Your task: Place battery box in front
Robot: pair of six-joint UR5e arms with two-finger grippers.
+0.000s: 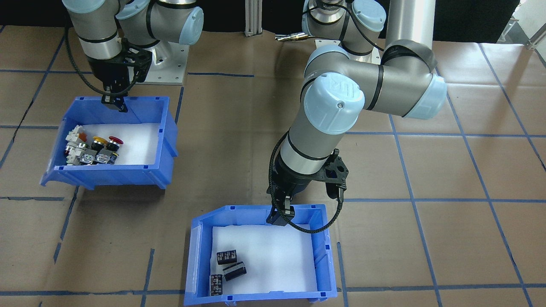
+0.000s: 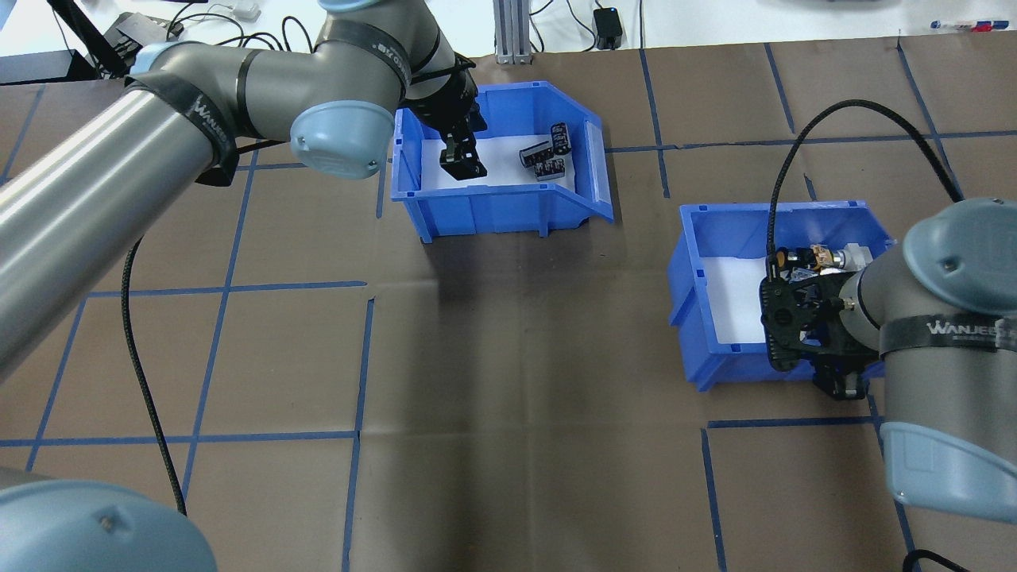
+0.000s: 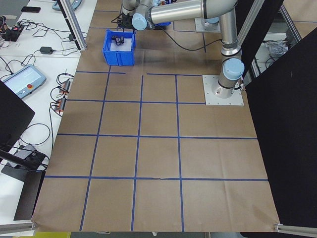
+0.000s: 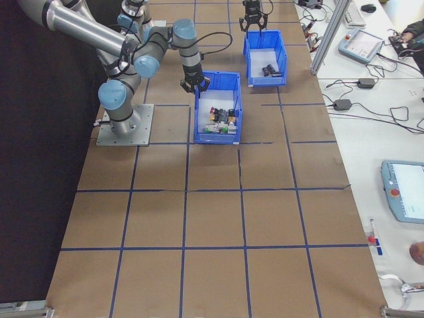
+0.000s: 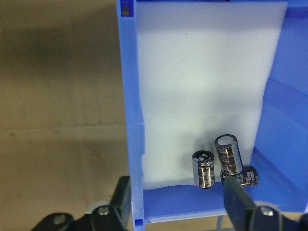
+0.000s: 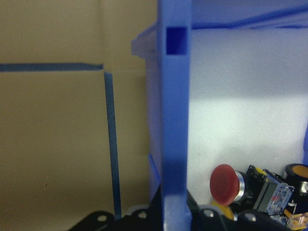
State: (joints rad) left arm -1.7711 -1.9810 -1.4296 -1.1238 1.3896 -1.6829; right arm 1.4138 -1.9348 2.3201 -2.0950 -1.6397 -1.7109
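The battery box (image 1: 324, 256) is a blue bin with a white liner, at the table edge farthest from the robot's base. Three dark cylinders (image 1: 233, 270) lie in one corner of it. My left gripper (image 1: 280, 217) stands open astride the bin's rear wall (image 5: 130, 96), one finger outside it and the other inside, well off the wall, away from the cylinders (image 5: 226, 159). In the overhead view the same gripper (image 2: 462, 163) hangs at the box's (image 2: 493, 210) left end. My right gripper (image 1: 115, 103) is shut on the wall (image 6: 175, 120) of the other blue bin.
The second blue bin (image 1: 166, 136), holding red, yellow and white push-button switches (image 1: 91, 149), sits nearer the robot's base on its right side. Brown paper with blue tape lines (image 2: 357, 357) covers the table. Cables and devices lie on side benches (image 3: 29, 79).
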